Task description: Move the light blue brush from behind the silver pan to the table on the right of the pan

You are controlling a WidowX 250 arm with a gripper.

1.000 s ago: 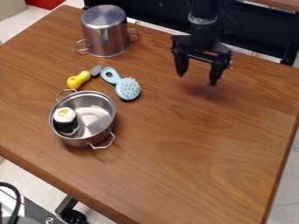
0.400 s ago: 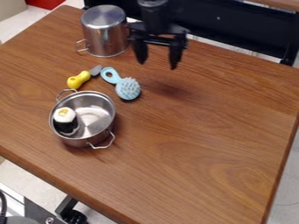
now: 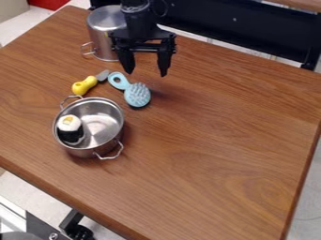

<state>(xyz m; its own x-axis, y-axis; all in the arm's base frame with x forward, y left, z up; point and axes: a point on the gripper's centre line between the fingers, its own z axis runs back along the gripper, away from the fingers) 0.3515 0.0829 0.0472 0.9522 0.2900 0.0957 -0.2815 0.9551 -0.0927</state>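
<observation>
Landmark: one pot [image 3: 102,123], steel, open at the top, two wire handles, standing on the wooden counter [image 3: 219,154] at left. Places below are as seen in the camera view.

- Gripper [image 3: 146,73], black: above and to the right of the pot, hanging pointed down over the counter. Jaws wide apart, one on each side of an open gap; nothing held.
- Brush [image 3: 137,95], light blue: on the counter, just above and right of the pot, below the jaws. Looped handle at upper left, bristled head at lower right.
- Knife [image 3: 84,86], yellow handle, grey blade: just above the pot, blade towards the brush's loop; whether they touch cannot be told.
- Tall pot [image 3: 102,40], steel, bottom up: well above the pot, partly hidden behind the gripper.
- Sushi [image 3: 69,125], white top, dark wrap: inside the pot, against its left side.
</observation>
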